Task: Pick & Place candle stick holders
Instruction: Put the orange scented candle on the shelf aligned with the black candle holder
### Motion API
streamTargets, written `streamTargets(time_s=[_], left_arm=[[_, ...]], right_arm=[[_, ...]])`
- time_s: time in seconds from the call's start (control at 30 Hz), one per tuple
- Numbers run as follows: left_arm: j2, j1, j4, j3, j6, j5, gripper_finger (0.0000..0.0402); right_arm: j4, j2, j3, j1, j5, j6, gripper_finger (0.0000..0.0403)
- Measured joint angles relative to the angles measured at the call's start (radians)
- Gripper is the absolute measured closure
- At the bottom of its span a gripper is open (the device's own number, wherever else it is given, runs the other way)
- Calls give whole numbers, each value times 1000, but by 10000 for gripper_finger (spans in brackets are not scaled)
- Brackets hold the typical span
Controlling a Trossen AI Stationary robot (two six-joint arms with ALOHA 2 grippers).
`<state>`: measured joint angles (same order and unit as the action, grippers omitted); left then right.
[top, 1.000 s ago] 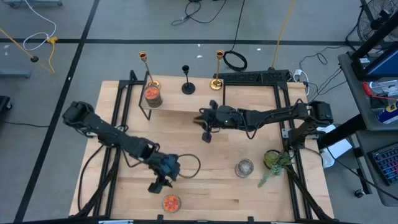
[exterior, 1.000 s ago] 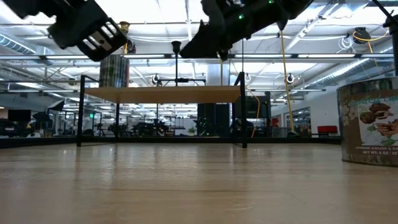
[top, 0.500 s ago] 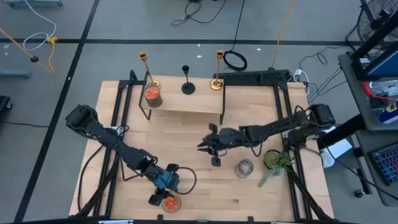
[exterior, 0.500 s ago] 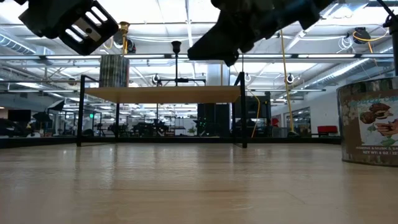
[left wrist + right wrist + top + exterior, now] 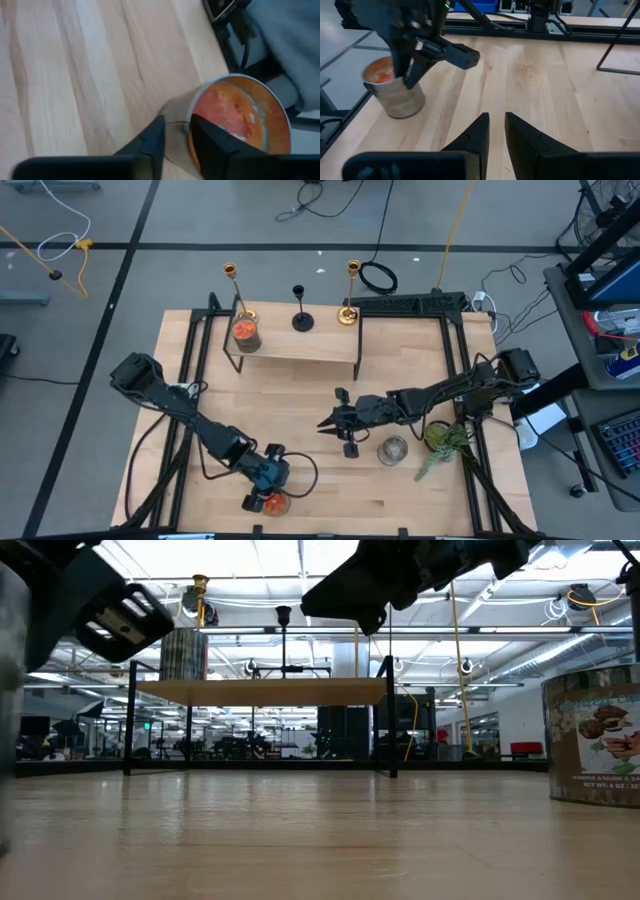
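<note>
Two gold candle stick holders [image 5: 232,290] [image 5: 350,288] and a shorter black one [image 5: 300,308] stand upright on their round bases along the back of the small shelf [image 5: 295,345]. They also show above the shelf board in the low view [image 5: 283,635]. My left gripper [image 5: 265,488] is partly open near the table's front edge, with its fingertips at an orange-topped can [image 5: 235,120]. My right gripper [image 5: 322,424] is slightly open and empty above mid-table, far from the holders. My left gripper has one fingertip [image 5: 207,137] in front of the orange-topped can's rim and side wall [image 5: 192,107]. Whether it touches the can I cannot tell. The can stands upright on the table.
An orange-topped can [image 5: 245,333] stands on the shelf's left end. A glass jar [image 5: 392,450] and a small green plant [image 5: 445,438] sit at the right. A labelled can [image 5: 595,740] shows at the low view's right. Bare wood lies between the shelf and the arms.
My left gripper has gone toward the table's near edge, to the orange-topped can there. My right gripper has drawn away from the shelf toward the near edge, to mid-table. The candle stick holders have kept still.
</note>
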<state>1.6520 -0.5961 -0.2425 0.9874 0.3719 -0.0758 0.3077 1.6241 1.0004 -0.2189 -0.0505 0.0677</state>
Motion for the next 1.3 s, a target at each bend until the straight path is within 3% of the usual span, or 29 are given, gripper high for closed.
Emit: streamTargets(time_s=[0.17, 0.47, 0.53, 0.73, 0.87, 1.13, 1.23, 1.3], left_arm=[[-2, 2, -31, 1, -6, 14, 388], [-60, 50, -50, 0, -97, 115, 395], [-103, 74, -75, 0, -134, 181, 391], [-251, 186, -61, 1, -359, 397, 395], [-325, 293, -101, 8, -483, 408, 396], [-308, 507, -483, 273, -517, 441, 397], [-278, 593, -559, 369, -528, 410, 394], [-262, 656, -549, 424, -545, 329, 395]], right_arm=[[4, 0, 0, 1, 0, -1, 348], [20, 0, 0, 3, -1, -4, 348], [22, 0, 0, 3, -1, -4, 348], [-15, 0, 0, 2, 0, -2, 348], [-32, 0, 0, 0, 0, -1, 348], [-55, 0, -10, 0, -1, -1, 348], [14, 0, -53, 0, -1, -1, 348], [71, 0, -88, 0, -1, -1, 348]])
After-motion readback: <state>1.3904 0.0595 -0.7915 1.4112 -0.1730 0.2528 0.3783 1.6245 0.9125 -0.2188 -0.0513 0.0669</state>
